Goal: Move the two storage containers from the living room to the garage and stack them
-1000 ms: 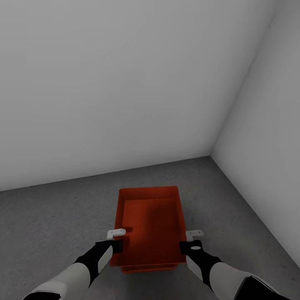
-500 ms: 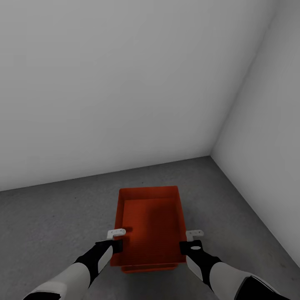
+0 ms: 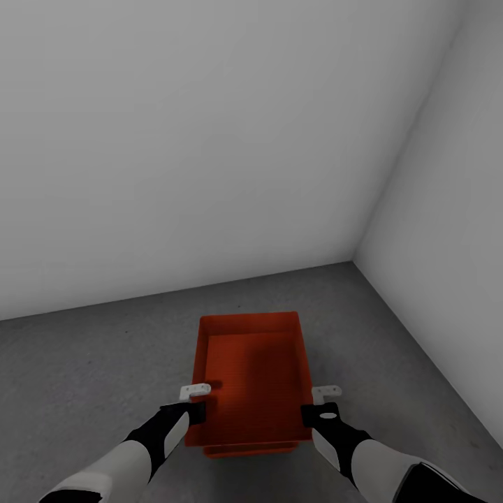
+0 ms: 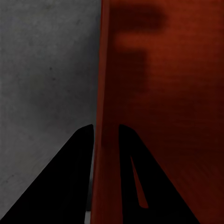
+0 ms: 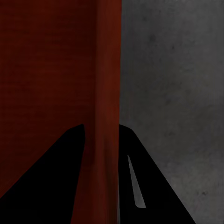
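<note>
Both grippers are at work on the bins: our left gripper (image 3: 195, 392) pinches the left wall of the top bin (image 3: 255, 370), one finger outside and one inside, as the left wrist view (image 4: 103, 133) shows with the orange wall running between the two dark fingers, and our right gripper (image 3: 326, 392) clamps the right wall in the same way, seen again in the right wrist view (image 5: 101, 130). So both are closed on the same bin, near its close end. Under its near edge we see a second orange rim, the lower bin (image 3: 244, 449), peeking out just below, which suggests the top bin already sits nested or stacked on the other. We judge the task close to done: both bins are in the garage, one on the other, and what seems left is to release both walls and draw the arms back without dragging the stack askew. Whether the top bin rests fully on the lower one or hangs a little in our grip, we cannot tell. The floor (image 3: 84, 363) beneath is dark grey, rough and speckled, like concrete. Beyond the bins it runs to a corner where two plain pale grey walls (image 3: 209, 140) meet.
</note>
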Available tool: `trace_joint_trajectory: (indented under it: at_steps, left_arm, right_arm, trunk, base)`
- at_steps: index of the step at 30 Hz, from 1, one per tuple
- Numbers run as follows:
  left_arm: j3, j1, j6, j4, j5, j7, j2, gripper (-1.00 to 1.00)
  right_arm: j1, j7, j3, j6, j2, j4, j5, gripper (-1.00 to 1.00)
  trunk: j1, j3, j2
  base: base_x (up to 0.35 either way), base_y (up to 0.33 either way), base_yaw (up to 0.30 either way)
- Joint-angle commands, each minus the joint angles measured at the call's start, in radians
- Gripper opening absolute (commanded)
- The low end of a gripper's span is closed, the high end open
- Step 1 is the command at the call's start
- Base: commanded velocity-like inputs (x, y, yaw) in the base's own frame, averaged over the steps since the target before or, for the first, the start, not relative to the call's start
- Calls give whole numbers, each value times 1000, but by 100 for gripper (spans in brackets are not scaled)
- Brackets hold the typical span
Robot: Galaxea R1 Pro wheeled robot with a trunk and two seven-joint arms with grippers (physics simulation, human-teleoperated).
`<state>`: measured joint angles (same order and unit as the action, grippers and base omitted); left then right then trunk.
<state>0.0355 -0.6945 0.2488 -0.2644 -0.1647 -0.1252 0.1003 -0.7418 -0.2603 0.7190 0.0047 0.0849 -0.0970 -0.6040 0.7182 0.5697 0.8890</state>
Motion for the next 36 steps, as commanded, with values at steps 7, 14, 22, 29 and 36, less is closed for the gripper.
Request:
trace_joint_trajectory:
  at_steps: [7,14,22,29,36]
  left_arm:
    - [-28,0,9,-4,19,-11,-3,-100]
    - [-28,0,9,-4,19,-11,-2,-100]
    - [-28,0,9,-4,19,-11,-3,-100]
    - [-28,0,9,-4,19,-11,-4,-100]
    - [-29,0,9,-4,19,-11,-2,-100]
  right_arm:
    - [-1,-14,-36,-2,-5,25,-2,-100]
    - [-1,-14,-36,0,-5,25,-2,-100]
    - [-1,-14,-36,4,-5,25,-2,-100]
    - [-1,-14,-36,5,-5,25,-2,-100]
    - [-1,-14,-36,5,-6,25,-2,-100]
  trunk:
    - [27,23,50]
    - [54,45,99]
    - [84,70,155]
    - [92,76,169]
    - [119,98,218]
  base:
    - [0,0,0]
    - [0,0,0]
    - [0,0,0]
    - [0,0,0]
    - [0,0,0]
